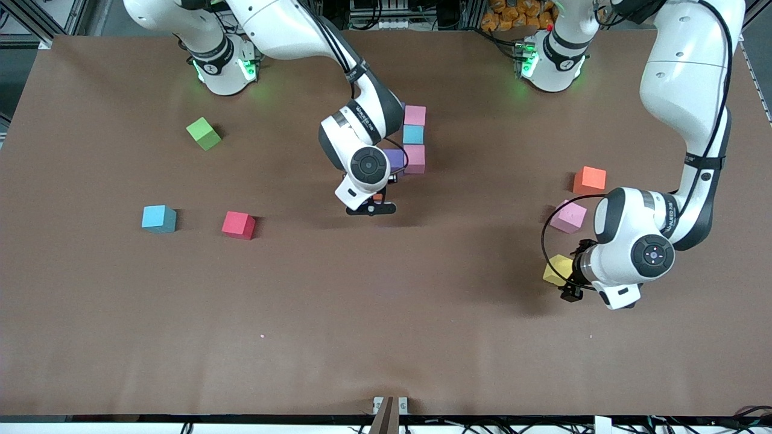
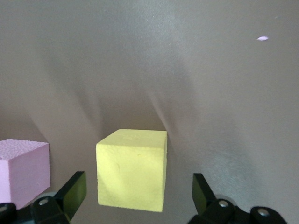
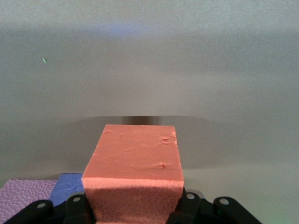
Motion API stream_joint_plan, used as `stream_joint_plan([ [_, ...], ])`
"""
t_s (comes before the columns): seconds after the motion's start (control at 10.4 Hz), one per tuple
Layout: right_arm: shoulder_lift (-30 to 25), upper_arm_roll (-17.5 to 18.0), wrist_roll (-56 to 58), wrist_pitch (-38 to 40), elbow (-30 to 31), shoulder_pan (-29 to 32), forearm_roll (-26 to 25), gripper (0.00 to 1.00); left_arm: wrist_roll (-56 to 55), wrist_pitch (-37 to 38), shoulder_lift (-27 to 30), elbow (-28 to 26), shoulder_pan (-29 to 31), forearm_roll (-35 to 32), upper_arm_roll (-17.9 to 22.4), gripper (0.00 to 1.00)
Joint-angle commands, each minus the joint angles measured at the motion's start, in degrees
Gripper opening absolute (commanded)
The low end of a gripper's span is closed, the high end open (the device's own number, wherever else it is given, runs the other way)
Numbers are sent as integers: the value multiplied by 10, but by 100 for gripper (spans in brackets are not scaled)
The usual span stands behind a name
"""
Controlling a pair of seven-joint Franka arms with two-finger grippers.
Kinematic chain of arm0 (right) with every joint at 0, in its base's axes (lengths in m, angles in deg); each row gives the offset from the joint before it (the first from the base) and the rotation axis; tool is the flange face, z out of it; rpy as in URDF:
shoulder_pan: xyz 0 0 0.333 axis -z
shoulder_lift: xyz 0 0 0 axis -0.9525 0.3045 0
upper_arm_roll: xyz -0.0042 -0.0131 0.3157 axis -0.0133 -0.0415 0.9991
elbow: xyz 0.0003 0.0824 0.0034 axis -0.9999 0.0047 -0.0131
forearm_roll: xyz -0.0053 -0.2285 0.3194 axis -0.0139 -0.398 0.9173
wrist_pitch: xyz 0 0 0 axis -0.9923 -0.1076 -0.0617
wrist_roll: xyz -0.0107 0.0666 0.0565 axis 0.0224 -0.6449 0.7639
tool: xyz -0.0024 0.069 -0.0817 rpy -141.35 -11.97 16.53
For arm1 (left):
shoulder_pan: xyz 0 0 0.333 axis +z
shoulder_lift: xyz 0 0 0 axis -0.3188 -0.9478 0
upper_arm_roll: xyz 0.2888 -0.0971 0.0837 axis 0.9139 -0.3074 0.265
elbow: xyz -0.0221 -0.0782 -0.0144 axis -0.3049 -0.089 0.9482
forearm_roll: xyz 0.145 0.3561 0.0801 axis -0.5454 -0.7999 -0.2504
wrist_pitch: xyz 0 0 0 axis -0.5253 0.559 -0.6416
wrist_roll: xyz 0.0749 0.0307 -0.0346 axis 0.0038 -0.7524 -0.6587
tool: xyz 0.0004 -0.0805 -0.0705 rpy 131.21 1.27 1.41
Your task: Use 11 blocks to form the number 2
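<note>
Yellow block [image 2: 132, 169] sat on the bench between your left gripper's [image 2: 139, 198] wide fingers, ungrasped. Your right gripper [image 3: 135, 210] held an orange block [image 3: 133, 175] just beside the started column [image 1: 414, 140]. Next you needed a square set-down against the purple block [image 1: 395, 160].

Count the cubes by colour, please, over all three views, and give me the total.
pink cubes: 3
light blue cubes: 2
orange cubes: 2
red cube: 1
purple cubes: 2
yellow cube: 1
lime-green cube: 1
Total: 12
</note>
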Motion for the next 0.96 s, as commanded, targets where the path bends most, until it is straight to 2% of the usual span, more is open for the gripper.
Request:
stream_joint_plan([
  [0.0, -5, -2, -3, -13, 12, 0, 24, 0, -12, -9, -7, -17, -3, -16, 4, 100],
  [0.58, -5, -2, 4, -39, 31, -6, 26, 0, -25, -10, -27, -13, -5, -18, 4, 100],
  [0.67, -5, -2, 5, -39, 32, -8, 25, 0, -26, -10, -27, -13, -3, -18, 4, 54],
  [0.77, -4, -2, 5, -41, 33, -12, 25, 0, -26, -10, -27, -12, -3, -17, 4, 15],
  [0.87, -4, -2, 5, -43, 34, -12, 25, 0, -26, -9, -25, -12, -3, -17, 4, 2],
])
